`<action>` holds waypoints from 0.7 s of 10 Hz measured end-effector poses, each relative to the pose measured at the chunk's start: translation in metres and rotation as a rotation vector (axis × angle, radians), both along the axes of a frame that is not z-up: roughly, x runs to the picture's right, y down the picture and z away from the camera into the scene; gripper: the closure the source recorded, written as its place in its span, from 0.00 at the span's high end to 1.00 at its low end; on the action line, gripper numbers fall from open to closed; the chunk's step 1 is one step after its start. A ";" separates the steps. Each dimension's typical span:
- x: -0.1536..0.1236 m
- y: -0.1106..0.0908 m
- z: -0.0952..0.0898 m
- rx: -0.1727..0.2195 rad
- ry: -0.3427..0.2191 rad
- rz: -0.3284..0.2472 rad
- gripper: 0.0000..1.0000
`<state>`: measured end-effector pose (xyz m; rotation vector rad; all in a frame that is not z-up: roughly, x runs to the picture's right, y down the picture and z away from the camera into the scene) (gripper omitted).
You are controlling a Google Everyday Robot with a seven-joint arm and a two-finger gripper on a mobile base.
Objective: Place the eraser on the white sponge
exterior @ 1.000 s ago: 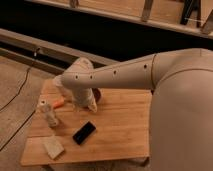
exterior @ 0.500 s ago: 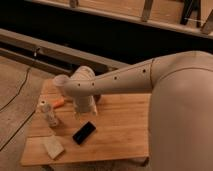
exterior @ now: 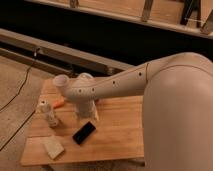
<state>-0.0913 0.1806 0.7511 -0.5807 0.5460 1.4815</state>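
Camera view: the eraser (exterior: pixel 84 132) is seen lying flat on the wooden tabletop (exterior: pixel 120 130), near the front edge, set at a slant and held by nothing. Its place is unchanged from the earlier frames. Just behind the eraser, the gripper (exterior: pixel 85 114) is pointed down at the tabletop. Compared with the frame of a second ago, it has been brought lower and closer to the eraser, and the bent wrist of the arm (exterior: pixel 115 82) has been swung a little to the right. The fingers are spread and nothing is pinched between them. To the left of the eraser and nearer the front edge, the white sponge (exterior: pixel 53 146) is laid flat, apart from the eraser and unmoved. Left of the eraser and a little further back, a white bottle (exterior: pixel 49 114) is stood upright; what is in it cannot be told. Still further back from the eraser on that side, a small orange thing (exterior: pixel 59 103) is laid on the tabletop.
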 end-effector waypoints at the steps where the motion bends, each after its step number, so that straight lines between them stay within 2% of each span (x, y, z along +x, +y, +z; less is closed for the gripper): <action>1: 0.001 0.008 0.005 -0.016 0.009 0.017 0.65; 4: 0.004 0.023 0.020 -0.051 0.013 0.052 0.65; 5: 0.004 0.023 0.020 -0.051 0.013 0.052 0.65; 7: 0.004 0.030 0.033 -0.069 0.010 0.063 0.65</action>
